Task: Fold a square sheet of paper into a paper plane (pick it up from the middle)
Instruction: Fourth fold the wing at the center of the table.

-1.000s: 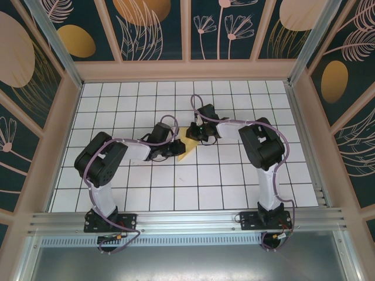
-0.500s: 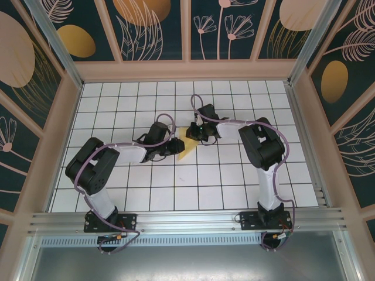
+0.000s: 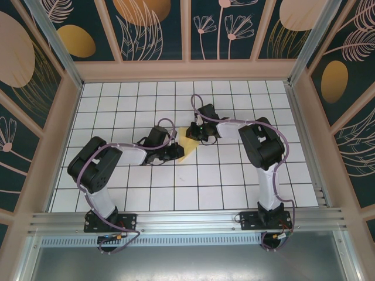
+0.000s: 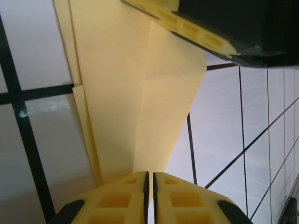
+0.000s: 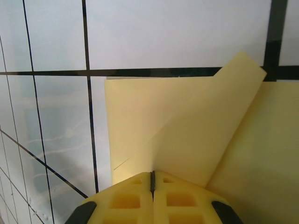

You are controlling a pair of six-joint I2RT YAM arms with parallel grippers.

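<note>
yellow paper [image 3: 187, 152], half folded, lies on the white table [image 3: 234, 175] between both grippers. the left gripper [image 4: 149, 176] is slightly open and the right gripper [image 5: 152, 173] is closed, tips pressing on it. best to pin one end down and slide slowly along the fold. no words to read.

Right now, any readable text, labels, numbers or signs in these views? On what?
No readable text.
yellow paper: blank, folds and creases only.
table: plain white tiles with black grid lines, no numbers.
wall panels: leaf and flower drawings, no lettering.
left arm's base and right arm's base: any marking there is too small to read.
</note>
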